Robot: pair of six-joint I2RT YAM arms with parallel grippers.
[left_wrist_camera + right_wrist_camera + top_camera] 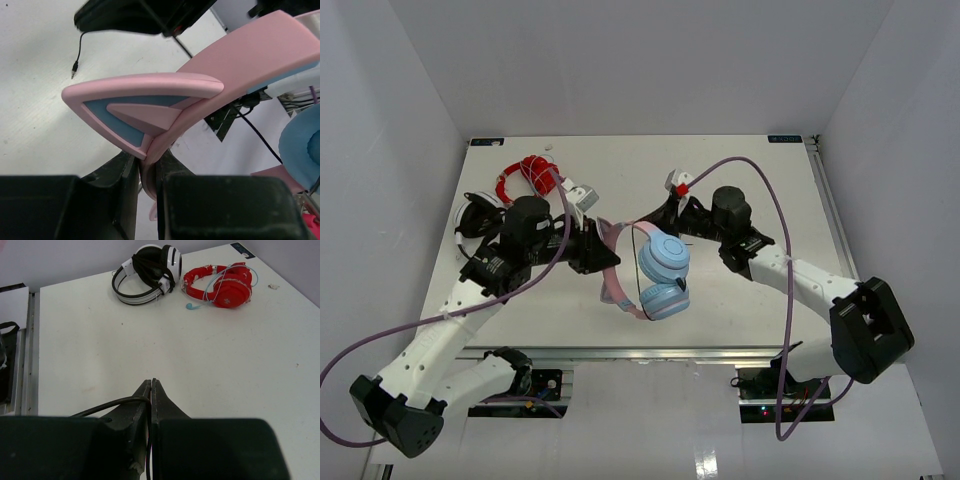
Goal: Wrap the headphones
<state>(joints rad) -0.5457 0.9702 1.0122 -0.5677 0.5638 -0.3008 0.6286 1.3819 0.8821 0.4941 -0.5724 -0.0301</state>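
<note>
Left gripper (148,172) clamped on the pink headband (250,55) of the headphones (664,262); right gripper (151,390) pinched together on their thin dark cable (107,405); black-and-white headset (147,272) lies well apart.

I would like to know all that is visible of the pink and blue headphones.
The headphones are over-ear and look like smooth plastic. They have two round light-blue earcups, a pink headband with cat ears and a thin dark cable. They are near the middle of the table, earcups close together on the right arm's side. The left gripper is shut on the headband below one ear. The right gripper is shut on the cable.
</note>
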